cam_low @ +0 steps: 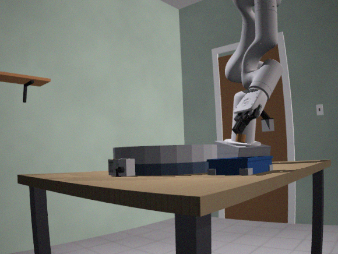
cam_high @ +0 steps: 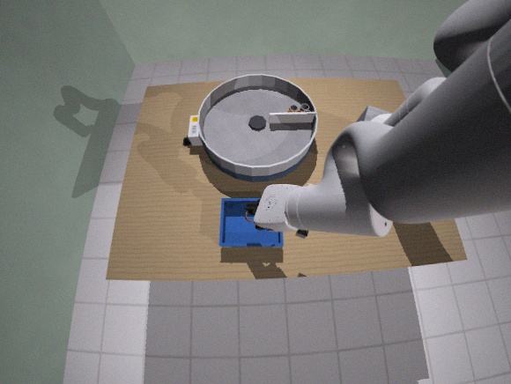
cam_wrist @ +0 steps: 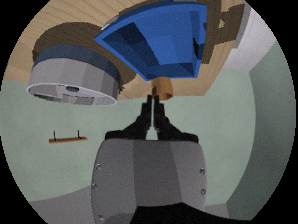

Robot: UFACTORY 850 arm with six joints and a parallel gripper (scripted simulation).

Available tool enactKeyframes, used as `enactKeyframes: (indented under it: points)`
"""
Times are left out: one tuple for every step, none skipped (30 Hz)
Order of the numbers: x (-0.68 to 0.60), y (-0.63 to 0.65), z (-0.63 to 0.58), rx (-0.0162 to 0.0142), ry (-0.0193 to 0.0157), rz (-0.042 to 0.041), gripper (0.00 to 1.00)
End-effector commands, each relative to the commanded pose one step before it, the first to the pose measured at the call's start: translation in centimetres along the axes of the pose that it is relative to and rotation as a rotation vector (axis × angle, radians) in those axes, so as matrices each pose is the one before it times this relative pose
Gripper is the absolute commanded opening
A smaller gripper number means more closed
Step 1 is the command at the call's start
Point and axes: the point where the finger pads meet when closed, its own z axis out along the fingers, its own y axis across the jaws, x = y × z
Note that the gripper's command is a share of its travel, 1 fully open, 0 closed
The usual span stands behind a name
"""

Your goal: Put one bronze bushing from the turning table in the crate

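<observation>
My gripper [cam_low: 239,128] is shut on a bronze bushing [cam_low: 241,137] and holds it above the blue crate [cam_low: 240,165]. In the wrist view the bushing [cam_wrist: 161,88] sits at the fingertips [cam_wrist: 154,100], with the open crate [cam_wrist: 156,36] just beyond it. From above, my wrist covers the right side of the crate [cam_high: 244,225], and a bit of the bronze bushing [cam_high: 248,215] shows over it. The grey turning table [cam_high: 257,125] stands behind the crate. It holds a few bushings [cam_high: 299,107] behind a bar at its far right rim.
A grey bar [cam_high: 292,120] and a dark hub [cam_high: 256,122] sit inside the turning table. A small control box [cam_high: 193,128] is fixed to its left side. My arm's base [cam_low: 243,148] stands on the table behind the crate.
</observation>
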Motion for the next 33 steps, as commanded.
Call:
enactKeyframes:
  points:
    - [1.505,0.181,2.028,-0.00390,-0.00320,0.00183,0.00]
    - [0.321,0.006,0.382,0.00000,0.00000,0.00000,0.00]
    - [0.276,0.005,0.328,0.00000,0.00000,0.00000,0.00]
    - [0.224,0.005,0.267,0.00000,0.00000,0.00000,0.00]
    - [0.169,0.003,0.201,0.00000,0.00000,0.00000,0.00]
    - [0.115,0.002,0.136,0.00000,0.00000,0.00000,0.00]
    - [0.066,0.001,0.078,0.00000,0.00000,0.00000,0.00]
    - [0.027,0.000,0.032,0.00000,0.00000,0.00000,0.00]
    - [0.004,0.000,0.005,0.00000,0.00000,0.00000,0.00]
    - [0.000,0.000,0.000,0.00000,0.00000,0.00000,0.00]
    - [0.000,0.000,0.000,0.00000,0.00000,0.00000,0.00]
    - [0.000,0.000,0.000,0.00000,0.00000,0.00000,0.00]
    - [0.000,0.000,0.000,0.00000,0.00000,0.00000,0.00]
    - [0.000,0.000,0.000,0.00000,0.00000,0.00000,0.00]
    - [0.000,0.000,0.000,0.00000,0.00000,0.00000,0.00]
    - [0.000,0.000,0.000,0.00000,0.00000,0.00000,0.00]
    - [0.000,0.000,0.000,0.00000,0.00000,0.00000,0.00]
    - [0.000,0.000,0.000,0.00000,0.00000,0.00000,0.00]
    - [0.000,0.000,0.000,0.00000,0.00000,0.00000,0.00]
    - [0.000,0.000,0.000,0.00000,0.00000,0.00000,0.00]
    - [0.000,0.000,0.000,0.00000,0.00000,0.00000,0.00]
    - [0.002,0.000,0.003,0.00000,0.00000,0.00000,0.00]
    - [0.006,0.000,0.007,0.00000,0.00000,0.00000,0.00]
    - [0.011,0.000,0.013,0.00000,0.00000,0.00000,0.00]
    - [0.017,0.000,0.020,0.00000,0.00000,0.00000,0.00]
    - [0.023,0.000,0.028,0.00000,0.00000,0.00000,0.00]
    - [0.031,0.000,0.037,0.00000,0.00000,0.00000,0.00]
    - [0.039,0.000,0.047,0.00000,0.00000,0.00000,0.00]
    - [0.047,0.000,0.057,0.00000,0.00000,0.00000,0.00]
    - [0.056,0.000,0.067,0.00000,0.00000,0.00000,0.00]
    - [0.000,0.000,0.000,0.00000,0.00000,0.00000,0.00]
    - [0.000,0.000,0.000,0.00000,0.00000,0.00000,0.00]
    - [0.065,-0.001,0.076,-0.00001,0.00000,0.00000,0.00]
